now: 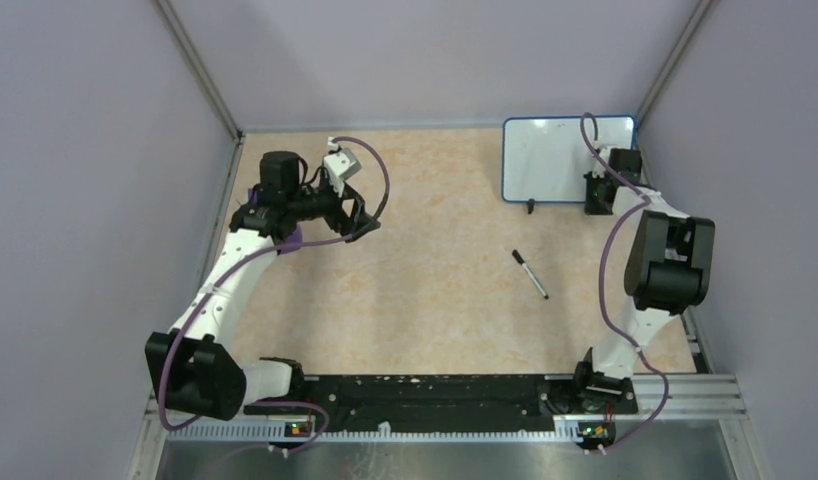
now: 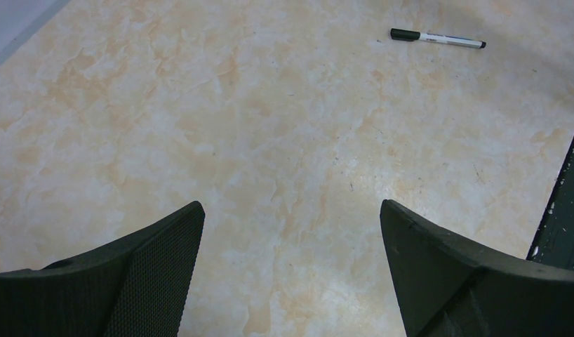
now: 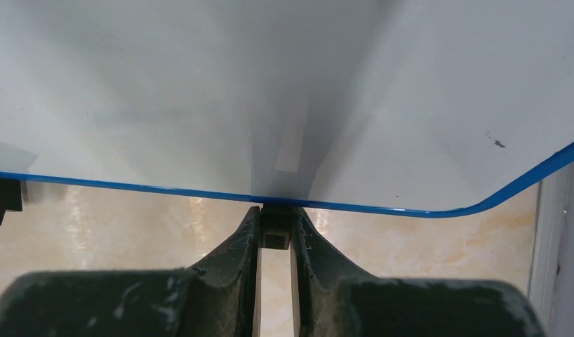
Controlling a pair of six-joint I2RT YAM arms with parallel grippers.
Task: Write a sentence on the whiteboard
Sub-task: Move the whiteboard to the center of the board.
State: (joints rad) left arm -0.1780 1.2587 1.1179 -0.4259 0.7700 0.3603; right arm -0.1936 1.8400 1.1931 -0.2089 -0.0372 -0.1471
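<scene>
Left gripper (image 2: 291, 207) spread, right gripper (image 3: 276, 219) clamped.

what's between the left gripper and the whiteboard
Between the left gripper and the whiteboard, the top view shows only bare table. The marker lies off that line, toward the near edge.

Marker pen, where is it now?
In the top view, the slim white marker pen with a black cap lies on the beige table, right of centre, in front of the blue-framed whiteboard.

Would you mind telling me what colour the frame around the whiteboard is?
Blue, a thin band around the whiteboard, clearest in the right wrist view.
</scene>
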